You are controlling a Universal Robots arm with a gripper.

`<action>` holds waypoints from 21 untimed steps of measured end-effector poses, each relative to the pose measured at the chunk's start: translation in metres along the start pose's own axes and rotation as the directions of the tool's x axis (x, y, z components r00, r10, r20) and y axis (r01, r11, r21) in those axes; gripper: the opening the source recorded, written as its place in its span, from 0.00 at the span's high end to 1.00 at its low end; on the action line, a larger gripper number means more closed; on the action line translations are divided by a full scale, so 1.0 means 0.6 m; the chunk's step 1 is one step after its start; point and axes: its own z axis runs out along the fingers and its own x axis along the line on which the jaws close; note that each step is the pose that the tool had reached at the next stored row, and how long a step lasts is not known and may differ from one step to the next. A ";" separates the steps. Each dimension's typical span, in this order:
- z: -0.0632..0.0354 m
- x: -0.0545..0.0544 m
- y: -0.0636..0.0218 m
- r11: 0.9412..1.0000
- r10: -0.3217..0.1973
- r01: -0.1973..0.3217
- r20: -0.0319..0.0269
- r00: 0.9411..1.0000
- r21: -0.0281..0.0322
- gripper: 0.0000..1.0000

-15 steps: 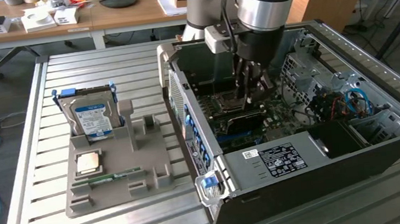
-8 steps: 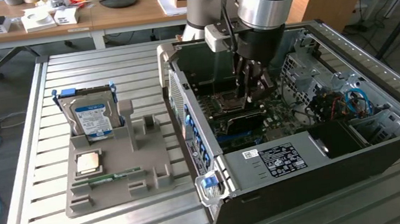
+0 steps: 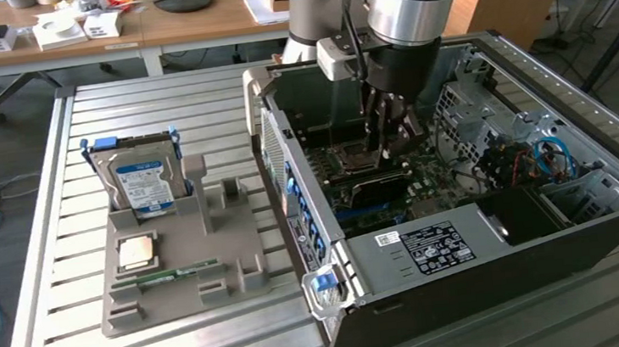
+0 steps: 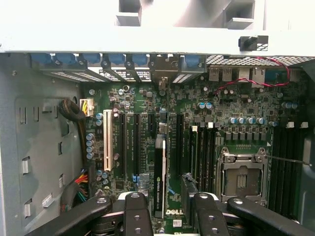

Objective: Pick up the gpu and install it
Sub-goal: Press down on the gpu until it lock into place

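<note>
Inside the open computer case point(image 3: 501, 274), the tool point(image 3: 388, 144) is seen low over the green board point(image 4: 246, 108) on the case's floor. The gpu point(image 4: 160, 172) is found right under the tool, in the middle of the case. It stands on its thin edge in one of the long black slots. It looks seated in that slot, though how deep cannot be told.

In the wrist view the card's long side is lined up with the slots. It runs from the tool toward the case's back wall (the wall with the blue clips). The tool's two fingers point(image 4: 135, 216) are placed one on each flat side of the card, so the card is kept between them.

The fingers are held fairly wide apart, much wider than the thin card. A little gap seems to be left on each side, so the card is not judged to be squeezed.

In the exterior view the dark card point(image 3: 377, 188) is seen below the tool, near the square silver chip socket point(image 3: 352, 159). Outside the case, a silver hard drive point(image 3: 143, 183) is stood in a grey holder point(image 3: 238, 257) on the tabletop point(image 3: 67, 248).
</note>
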 end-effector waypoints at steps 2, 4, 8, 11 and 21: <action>0.000 0.000 0.000 1.000 0.000 0.000 0.000 1.000 0.000 0.62; 0.000 0.000 0.000 1.000 0.000 0.000 0.000 1.000 0.000 0.75; 0.000 0.000 0.000 1.000 0.000 0.000 0.000 1.000 0.000 0.86; 0.000 0.000 0.000 1.000 0.000 0.000 0.000 1.000 0.000 0.89; 0.000 0.000 0.000 1.000 0.000 0.000 0.000 1.000 0.000 0.89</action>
